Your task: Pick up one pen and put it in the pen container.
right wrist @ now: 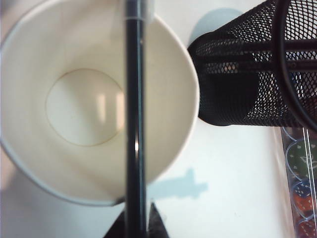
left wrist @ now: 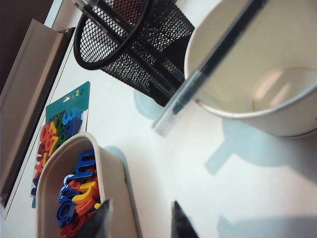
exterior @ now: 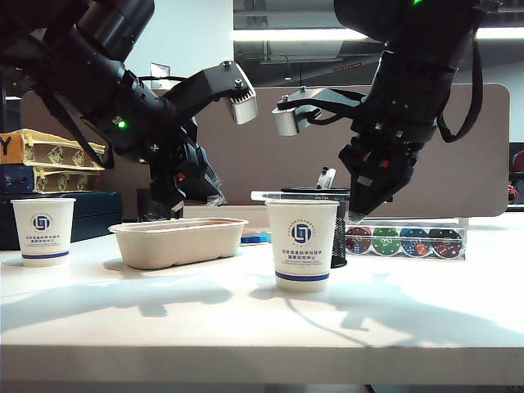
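The pen (exterior: 282, 196) lies level across the rim of the middle paper cup (exterior: 301, 246); it shows as a dark barrel with a clear end (left wrist: 198, 79) and spans the cup mouth (right wrist: 133, 124). My right gripper (right wrist: 136, 223) is shut on the pen's end just past the cup rim, hanging at the cup's right side (exterior: 359, 214). The black mesh pen container (exterior: 339, 237) stands right behind that cup (right wrist: 237, 84) (left wrist: 133, 54) and holds other pens. My left gripper (left wrist: 141, 210) is open and holds nothing, over the tray's end, behind the tray (exterior: 173, 209).
A beige oval tray (exterior: 176, 241) with coloured plastic letters (left wrist: 74, 193) sits left of the middle cup. A second paper cup (exterior: 42, 229) stands far left. A clear box of poker chips lies behind on the right. A number card (left wrist: 62, 124) lies past the tray.
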You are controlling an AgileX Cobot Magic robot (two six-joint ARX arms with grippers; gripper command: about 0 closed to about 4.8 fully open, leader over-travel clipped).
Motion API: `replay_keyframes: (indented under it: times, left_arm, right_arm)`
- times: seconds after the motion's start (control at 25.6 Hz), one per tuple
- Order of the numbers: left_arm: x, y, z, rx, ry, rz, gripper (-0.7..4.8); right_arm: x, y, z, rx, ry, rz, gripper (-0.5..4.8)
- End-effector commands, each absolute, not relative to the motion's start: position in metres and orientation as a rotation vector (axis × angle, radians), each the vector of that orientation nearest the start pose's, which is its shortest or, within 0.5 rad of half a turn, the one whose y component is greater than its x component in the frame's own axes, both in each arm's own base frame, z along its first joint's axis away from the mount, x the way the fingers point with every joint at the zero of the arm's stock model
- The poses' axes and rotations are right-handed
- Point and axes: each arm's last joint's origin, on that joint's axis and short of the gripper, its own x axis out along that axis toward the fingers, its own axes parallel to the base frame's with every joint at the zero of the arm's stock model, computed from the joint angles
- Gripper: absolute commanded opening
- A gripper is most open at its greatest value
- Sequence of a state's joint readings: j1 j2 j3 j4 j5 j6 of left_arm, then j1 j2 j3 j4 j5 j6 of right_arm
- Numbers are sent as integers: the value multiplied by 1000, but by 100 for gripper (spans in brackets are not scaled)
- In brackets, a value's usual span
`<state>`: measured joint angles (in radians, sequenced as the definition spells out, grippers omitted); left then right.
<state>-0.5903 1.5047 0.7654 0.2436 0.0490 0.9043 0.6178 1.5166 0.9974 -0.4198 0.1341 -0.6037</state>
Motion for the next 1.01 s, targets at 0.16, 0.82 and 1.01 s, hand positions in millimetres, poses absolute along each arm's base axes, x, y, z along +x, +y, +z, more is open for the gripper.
replay_keyframes:
  times: [0.16,0.82,1.01]
  left_arm:
    - [259,-175,208,978,117,-773,153]
    - [260,-174,232,876,64,-661,152]
    - [262,-175,254,781,31,-632,152]
  right_arm:
    - [250,174,227,-890,704,711,30]
    - [251,173,243,-879,660,686,21]
    - [252,173,251,-882,640,662,21]
